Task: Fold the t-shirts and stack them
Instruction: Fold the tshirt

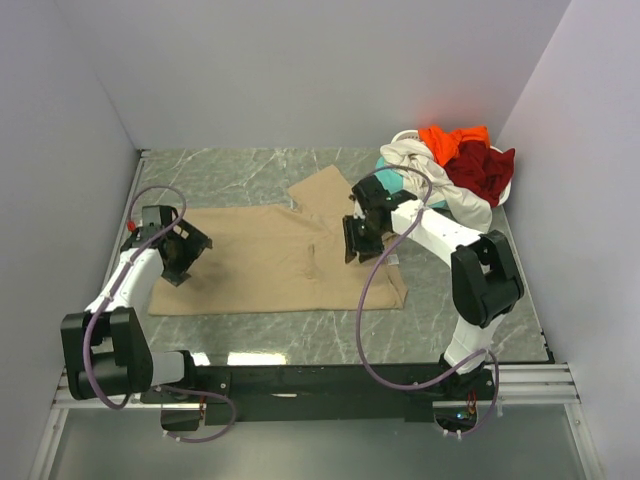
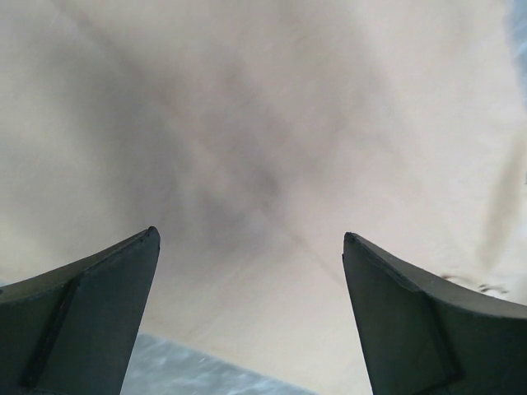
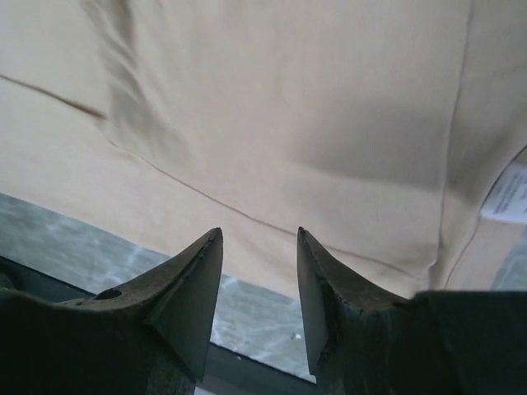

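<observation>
light: bright, even, from overhead | glare: 2 pale reflections on the surface [image 1: 320,340] near its near edge | shadow: soft dark smudge on the tan t-shirt [image 2: 247,164] ahead of the left fingers [image 2: 90,313]; fainter grey patch in the right wrist view | focus: top view sharp; both wrist views soft, cloth weave unresolved

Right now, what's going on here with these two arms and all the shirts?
Two robot arms are set to fold t-shirts. A large tan shirt lies spread on the table. The left pincer hovers wide open over its left end, and the right pincer, jaws also apart, hangs over its right side. Neither grips any cloth. The other shirts, cream-white, orange, dark red and teal, sit heaped in the far right corner.
</observation>
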{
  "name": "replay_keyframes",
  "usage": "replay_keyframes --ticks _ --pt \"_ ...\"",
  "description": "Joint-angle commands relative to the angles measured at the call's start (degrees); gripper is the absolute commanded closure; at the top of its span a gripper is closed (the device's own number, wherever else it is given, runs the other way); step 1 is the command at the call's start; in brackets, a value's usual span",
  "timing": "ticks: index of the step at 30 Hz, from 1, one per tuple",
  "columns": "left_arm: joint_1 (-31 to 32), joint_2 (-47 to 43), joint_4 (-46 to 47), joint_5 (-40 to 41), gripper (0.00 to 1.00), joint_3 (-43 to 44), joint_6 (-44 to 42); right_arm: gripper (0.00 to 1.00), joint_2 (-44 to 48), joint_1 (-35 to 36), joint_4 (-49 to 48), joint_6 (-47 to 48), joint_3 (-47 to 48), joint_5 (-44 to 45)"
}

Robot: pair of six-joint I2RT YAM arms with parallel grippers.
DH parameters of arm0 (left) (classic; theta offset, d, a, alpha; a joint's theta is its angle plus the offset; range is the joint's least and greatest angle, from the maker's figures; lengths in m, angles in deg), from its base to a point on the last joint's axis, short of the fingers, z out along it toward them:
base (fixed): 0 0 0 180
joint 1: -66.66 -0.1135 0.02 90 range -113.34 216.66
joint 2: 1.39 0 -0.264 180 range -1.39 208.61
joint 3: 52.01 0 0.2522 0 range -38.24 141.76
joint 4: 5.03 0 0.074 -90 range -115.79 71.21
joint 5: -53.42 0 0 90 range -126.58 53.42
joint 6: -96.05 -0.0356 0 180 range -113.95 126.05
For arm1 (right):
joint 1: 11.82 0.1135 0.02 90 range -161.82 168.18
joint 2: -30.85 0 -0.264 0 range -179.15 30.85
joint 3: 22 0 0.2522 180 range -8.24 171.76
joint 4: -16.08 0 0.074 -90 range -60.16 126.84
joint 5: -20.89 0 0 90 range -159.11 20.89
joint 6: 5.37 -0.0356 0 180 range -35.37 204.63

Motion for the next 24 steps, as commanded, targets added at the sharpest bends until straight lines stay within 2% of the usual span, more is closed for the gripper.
replay_keyframes --ticks 1,8,11,17,24 --pt "0.33 2.28 4.29 -0.54 0.01 3.17 -1.79 0.51 -0.91 -1.15 0.99 1.49 4.17 2.19" --pt "0.50 10.62 10.72 -5.02 0.01 3.61 -3.98 0.52 -4.96 -2.12 -3.58 1.75 3.39 3.42" --pt "0.41 12.21 11.34 -5.37 0.01 2.65 -4.77 0.52 -5.32 -2.21 -5.34 1.05 -0.11 2.89" --pt "0.24 13.62 6.95 -0.73 0.01 0.45 -4.78 0.52 -4.00 -2.21 -7.37 -0.88 -7.93 1.14" --pt "-1.25 11.70 4.93 -0.01 0.01 -4.64 -2.41 0.52 0.56 -1.77 -7.28 -2.20 -15.77 -0.62"
